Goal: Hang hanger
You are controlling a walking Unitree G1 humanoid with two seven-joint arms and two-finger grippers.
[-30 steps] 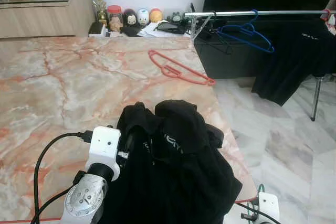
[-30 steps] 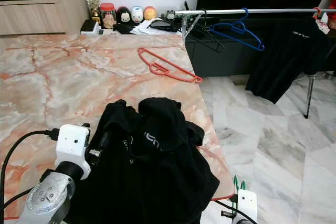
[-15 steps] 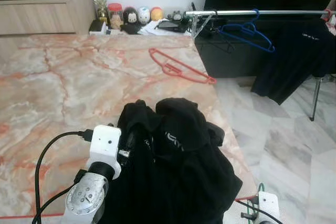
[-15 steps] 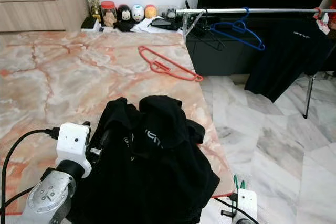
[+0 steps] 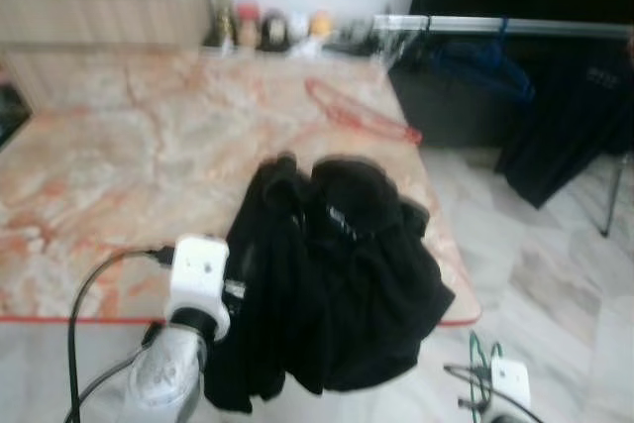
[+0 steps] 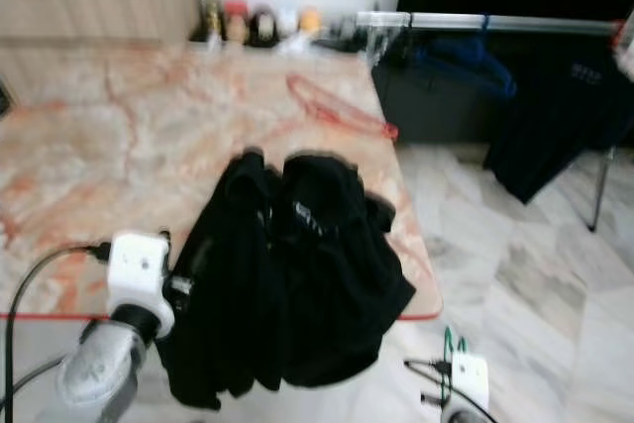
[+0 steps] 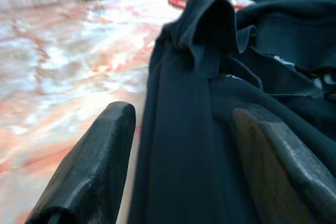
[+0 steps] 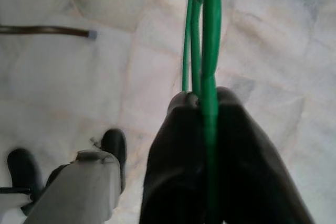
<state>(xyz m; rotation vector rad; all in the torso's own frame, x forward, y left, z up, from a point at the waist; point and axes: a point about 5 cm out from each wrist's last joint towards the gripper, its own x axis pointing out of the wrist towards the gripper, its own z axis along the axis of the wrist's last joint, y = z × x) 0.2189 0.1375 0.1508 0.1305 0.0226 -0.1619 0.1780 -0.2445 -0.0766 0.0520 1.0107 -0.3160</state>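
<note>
A black garment [image 5: 337, 274] is bunched at the front right corner of the marble table [image 5: 119, 146] and hangs down past its red-trimmed edge. My left gripper [image 7: 184, 113] is open at the garment, with cloth between its fingers [image 7: 94, 166]. Low on the right, my right gripper [image 8: 207, 129] is shut on a thin green hanger [image 8: 202, 35], whose loop also shows as the green hanger [image 5: 477, 352] above the floor. A red hanger [image 5: 359, 116] lies at the table's far right edge. A blue hanger [image 5: 485, 56] hangs on the metal rail [image 5: 495, 25].
A black shirt [image 5: 575, 116] hangs from the rail at the right, over a rack leg [image 5: 612, 195]. Jars and figurines [image 5: 267, 27] line the table's far end. A dark cabinet [image 5: 446, 106] stands under the rail. Pale marble floor [image 5: 555, 274] lies to the right.
The whole view has shifted and blurred, so the camera moved back. The table's front edge now shows, with the garment hanging over it. The right gripper keeps its hold.
</note>
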